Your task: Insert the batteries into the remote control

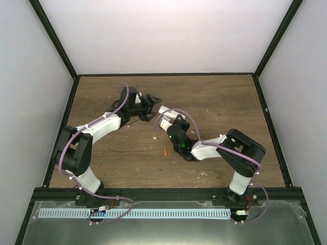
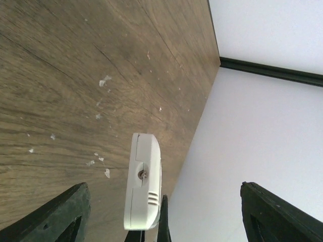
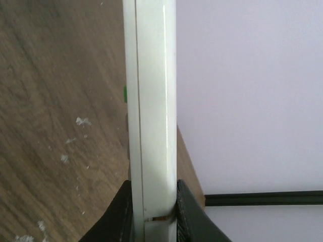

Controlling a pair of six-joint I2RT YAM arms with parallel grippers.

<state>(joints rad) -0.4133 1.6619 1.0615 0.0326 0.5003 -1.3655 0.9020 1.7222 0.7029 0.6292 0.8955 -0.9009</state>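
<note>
My right gripper (image 1: 166,122) is shut on the white remote control (image 1: 163,115) and holds it above the table. In the right wrist view the remote (image 3: 151,101) stands edge-on between my fingers (image 3: 118,217). A thin orange sliver shows in its seam near the jaws. One orange battery (image 1: 165,151) lies on the table in front of the right arm. The other battery is not in view. My left gripper (image 1: 153,103) is open and empty just left of the remote. In the left wrist view the remote's end (image 2: 144,181) stands between the wide-apart fingers (image 2: 68,214).
The wooden table (image 1: 214,102) carries small white flecks (image 2: 103,80). White walls and a black frame (image 1: 265,51) close in the back and sides. The two wrists are close together at the table's middle.
</note>
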